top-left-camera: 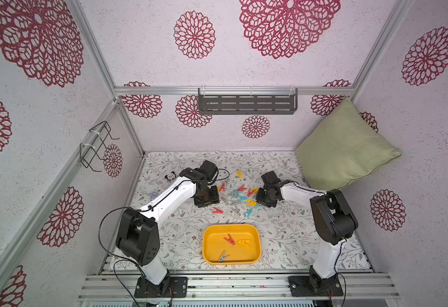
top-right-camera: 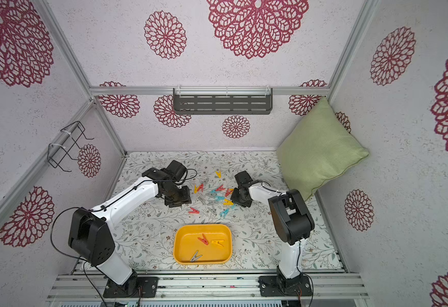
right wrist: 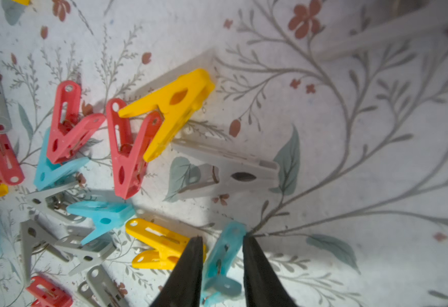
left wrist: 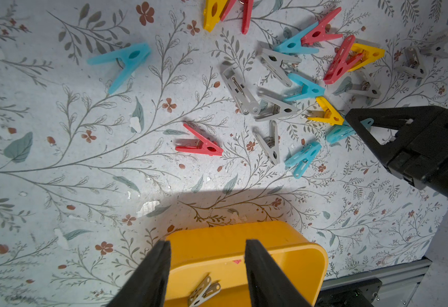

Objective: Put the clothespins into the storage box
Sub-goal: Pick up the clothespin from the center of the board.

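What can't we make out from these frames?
- Right pincer, right wrist view: fingers flank a teal clothespin; clamped or not, unclear. Both top views: its wrist hides it.
- Left pincer: hidden under its wrist in both top views.
- Box, left wrist view: cut off by the picture's edge and pincer fingers; contents mostly hidden.
- Bluish thing by the left arm, in a top view: too small to identify.
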Controlling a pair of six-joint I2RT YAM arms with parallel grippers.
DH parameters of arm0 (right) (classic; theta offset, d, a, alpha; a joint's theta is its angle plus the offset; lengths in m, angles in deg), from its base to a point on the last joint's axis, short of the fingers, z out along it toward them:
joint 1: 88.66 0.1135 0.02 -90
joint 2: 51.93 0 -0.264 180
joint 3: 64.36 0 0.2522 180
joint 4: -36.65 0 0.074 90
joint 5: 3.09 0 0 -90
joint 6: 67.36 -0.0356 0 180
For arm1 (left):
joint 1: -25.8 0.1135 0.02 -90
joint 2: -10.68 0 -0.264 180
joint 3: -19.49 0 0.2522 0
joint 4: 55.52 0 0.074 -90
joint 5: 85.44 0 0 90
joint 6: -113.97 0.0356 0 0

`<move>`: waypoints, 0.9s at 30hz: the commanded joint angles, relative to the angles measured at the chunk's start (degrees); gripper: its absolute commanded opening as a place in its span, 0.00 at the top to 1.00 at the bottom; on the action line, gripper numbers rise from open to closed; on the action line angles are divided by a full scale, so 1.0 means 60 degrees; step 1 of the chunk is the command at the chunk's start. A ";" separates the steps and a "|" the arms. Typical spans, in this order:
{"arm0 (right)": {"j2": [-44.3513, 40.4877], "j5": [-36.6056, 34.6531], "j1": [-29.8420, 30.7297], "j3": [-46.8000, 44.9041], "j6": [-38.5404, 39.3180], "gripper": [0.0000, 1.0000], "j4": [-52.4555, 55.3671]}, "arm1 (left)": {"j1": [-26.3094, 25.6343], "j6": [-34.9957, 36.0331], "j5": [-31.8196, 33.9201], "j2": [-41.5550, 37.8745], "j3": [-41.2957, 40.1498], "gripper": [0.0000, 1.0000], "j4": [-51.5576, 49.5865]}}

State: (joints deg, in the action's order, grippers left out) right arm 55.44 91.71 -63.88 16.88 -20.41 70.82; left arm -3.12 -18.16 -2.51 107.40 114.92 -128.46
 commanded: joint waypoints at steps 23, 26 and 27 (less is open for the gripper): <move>-0.2994 0.1626 0.0628 -0.0911 0.2250 0.88 0.0434 | 0.0825 -0.0774 -0.0516 -0.0250 -0.0102 0.48 0.0945; -0.3382 0.1884 0.1272 -0.0890 0.2805 0.88 0.0686 | 0.1026 -0.0978 -0.0544 -0.0372 -0.0310 0.48 0.1132; -0.3503 0.1950 0.1550 -0.0865 0.3008 0.88 0.0763 | 0.1080 -0.1027 -0.0537 -0.0414 -0.0403 0.48 0.1189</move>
State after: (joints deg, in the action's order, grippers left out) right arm 37.58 99.88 -58.07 11.28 -8.12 72.54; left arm 2.32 -22.62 -5.24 107.08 113.76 -123.58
